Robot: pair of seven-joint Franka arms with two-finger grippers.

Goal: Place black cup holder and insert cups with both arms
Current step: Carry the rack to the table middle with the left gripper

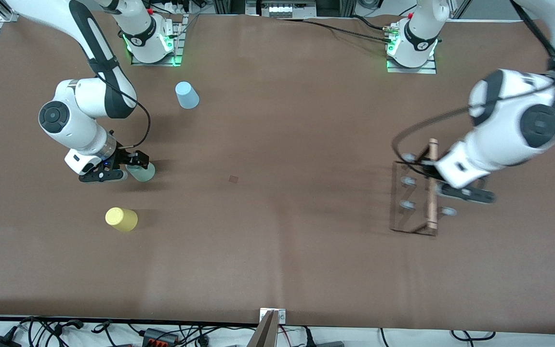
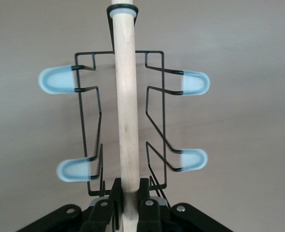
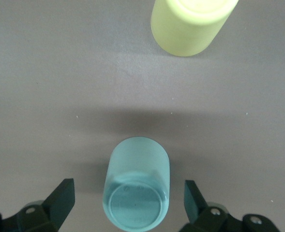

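The black cup holder [image 1: 415, 200] is at the left arm's end of the table. My left gripper [image 1: 432, 167] is shut on its wooden rod [image 2: 127, 96], with pale blue peg tips [image 2: 57, 79] on both sides. I cannot tell whether its base touches the table. At the right arm's end, my right gripper [image 1: 132, 166] is open and just above the mint green cup [image 3: 136, 186], one finger [image 3: 62, 195] on each side and apart from it. The yellow cup [image 1: 121, 219] stands nearer the front camera. The light blue cup [image 1: 187, 95] stands farther from it.
The two arm bases [image 1: 150, 43] [image 1: 412, 46] stand along the table's back edge. A small dark mark [image 1: 233, 179] lies mid-table. Cables and a metal bracket [image 1: 272, 320] run along the front edge.
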